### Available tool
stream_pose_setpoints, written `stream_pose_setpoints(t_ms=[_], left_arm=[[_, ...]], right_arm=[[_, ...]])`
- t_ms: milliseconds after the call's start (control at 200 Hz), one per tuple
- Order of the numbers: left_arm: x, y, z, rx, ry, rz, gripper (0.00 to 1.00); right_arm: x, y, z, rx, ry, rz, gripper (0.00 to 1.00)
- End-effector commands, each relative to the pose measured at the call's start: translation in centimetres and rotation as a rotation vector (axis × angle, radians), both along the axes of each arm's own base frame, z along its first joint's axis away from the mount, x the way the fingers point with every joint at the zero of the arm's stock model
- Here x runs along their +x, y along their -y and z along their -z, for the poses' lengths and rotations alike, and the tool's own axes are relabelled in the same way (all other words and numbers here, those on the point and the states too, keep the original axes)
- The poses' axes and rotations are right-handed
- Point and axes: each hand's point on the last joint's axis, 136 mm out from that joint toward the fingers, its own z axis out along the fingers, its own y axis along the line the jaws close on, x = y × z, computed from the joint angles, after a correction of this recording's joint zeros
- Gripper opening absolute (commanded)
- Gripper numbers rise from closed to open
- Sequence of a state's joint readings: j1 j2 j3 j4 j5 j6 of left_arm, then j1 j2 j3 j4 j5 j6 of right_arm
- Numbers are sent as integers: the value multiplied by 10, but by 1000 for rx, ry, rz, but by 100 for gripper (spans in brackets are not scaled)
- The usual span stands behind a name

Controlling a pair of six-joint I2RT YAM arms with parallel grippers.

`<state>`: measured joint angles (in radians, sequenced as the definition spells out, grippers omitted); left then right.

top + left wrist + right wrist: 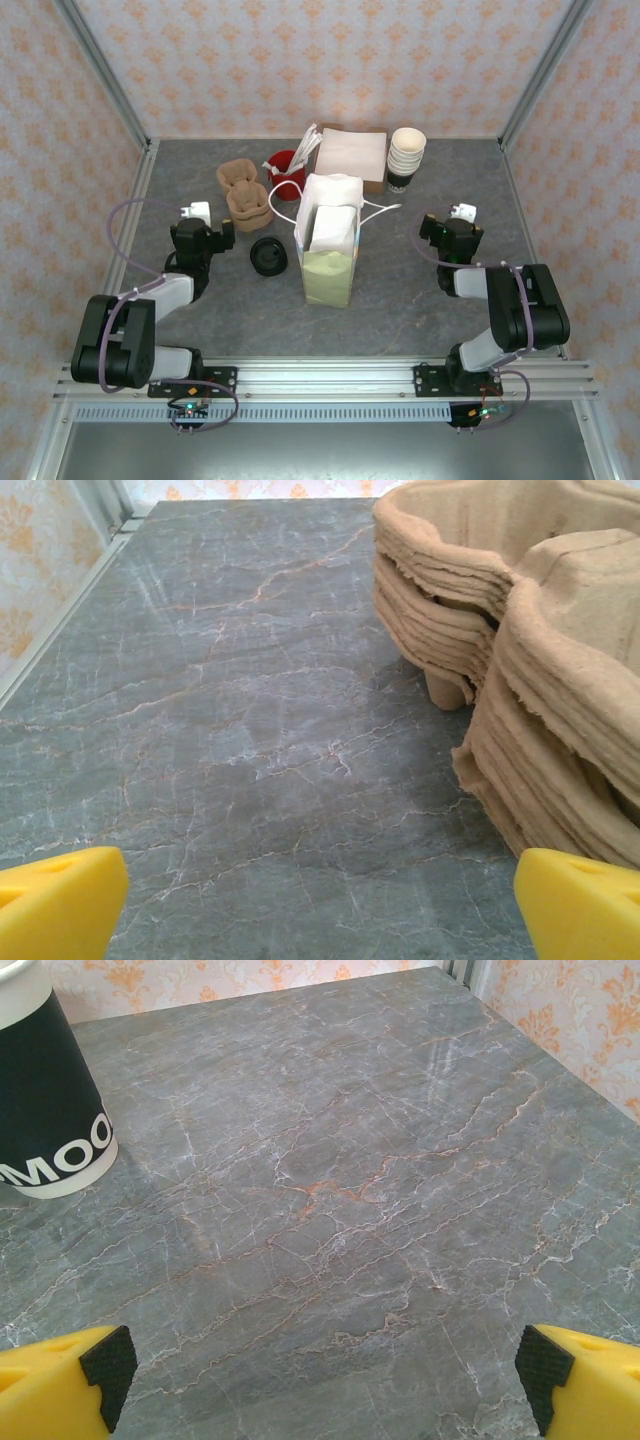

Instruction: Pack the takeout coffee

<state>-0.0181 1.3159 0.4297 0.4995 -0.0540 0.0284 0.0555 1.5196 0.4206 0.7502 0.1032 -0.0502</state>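
Observation:
A stack of round black cup lids lies on the table just left of the white paper bag. The bag is upright with its mouth open. My left gripper is left of the lids and points toward the back. Its yellow fingers stand wide apart over bare table, so my left gripper is open and holds nothing. My right gripper is right of the bag. It is open too, with bare table between its black-tipped fingers.
Stacked pulp cup carriers sit close to the right of my left gripper. A stack of lidless cream-rimmed cups, a napkin box and a red cup stand at the back. Walls enclose the table.

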Motion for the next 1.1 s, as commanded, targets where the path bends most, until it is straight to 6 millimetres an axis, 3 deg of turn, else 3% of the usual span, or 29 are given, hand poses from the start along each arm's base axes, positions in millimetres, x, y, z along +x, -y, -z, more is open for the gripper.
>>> stream_pose_setpoints(t_ms=[0, 75, 165, 315, 395, 485, 561, 636, 691, 786, 1096], left_arm=[[-12, -14, -12, 19, 34, -25, 100], [-24, -25, -10, 16, 39, -62, 100], [-25, -29, -13, 4, 66, -77, 100], [2, -12, -13, -63, 82, 11, 100], [15, 1, -4, -69, 5, 87, 100], [21, 4, 0, -88, -18, 90, 100], [24, 2, -7, -117, 62, 66, 100], [26, -4, 4, -101, 44, 12, 100], [31, 7, 8, -66, 21, 59, 100], [22, 4, 14, -47, 42, 17, 100], [22, 8, 14, -4, 63, 11, 100]], right_arm=[[2, 0, -4, 4, 29, -5, 99], [2, 0, -5, 3, 31, -5, 99], [2, 0, -5, 3, 30, -7, 99], [2, -1, -4, 8, 26, -11, 99], [2, -1, -4, 9, 27, -11, 99], [2, 0, -4, 8, 27, -11, 99], [2, -1, -4, 7, 27, -12, 99], [2, 0, -4, 8, 28, -10, 99], [2, 0, -4, 7, 28, -10, 99], [2, 0, -4, 7, 26, -10, 99], [3, -3, -4, 8, 24, -29, 99]])
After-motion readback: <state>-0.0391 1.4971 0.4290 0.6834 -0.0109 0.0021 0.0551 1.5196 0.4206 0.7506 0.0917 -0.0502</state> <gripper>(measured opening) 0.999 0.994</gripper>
